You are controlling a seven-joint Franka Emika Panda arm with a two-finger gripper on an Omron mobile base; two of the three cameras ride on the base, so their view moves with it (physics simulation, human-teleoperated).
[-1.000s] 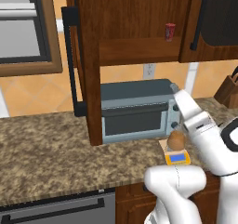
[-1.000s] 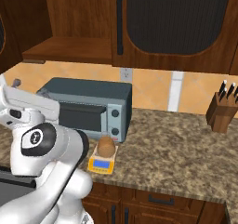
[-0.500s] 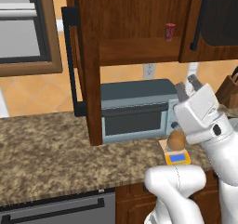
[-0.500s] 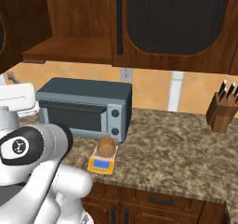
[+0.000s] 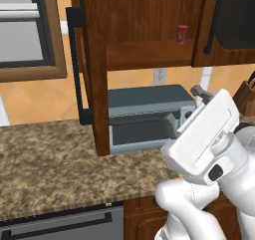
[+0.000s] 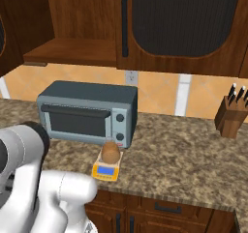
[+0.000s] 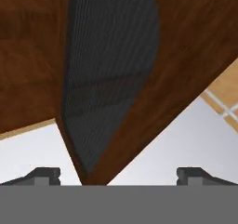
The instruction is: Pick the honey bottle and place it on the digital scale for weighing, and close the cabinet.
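The cabinet (image 5: 94, 69) door stands open (red can (image 5: 182, 34) inside) above the toaster oven (image 5: 149, 117).

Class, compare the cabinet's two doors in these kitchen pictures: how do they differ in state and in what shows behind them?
The left cabinet door stands swung open, edge-on; the right cabinet door is shut. Behind the left door a shelf with a small red can shows; the right door hides its contents. Both are dark brown wood with black bar handles.

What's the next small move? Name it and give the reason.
Probably swing the gripper back and left around the edge of the open cabinet door, to get to its outer side before pushing it shut. The honey bottle already sits on the digital scale, so only the cabinet is left. The hand view shows the door's dark panel close ahead, fingers spread with nothing between them.
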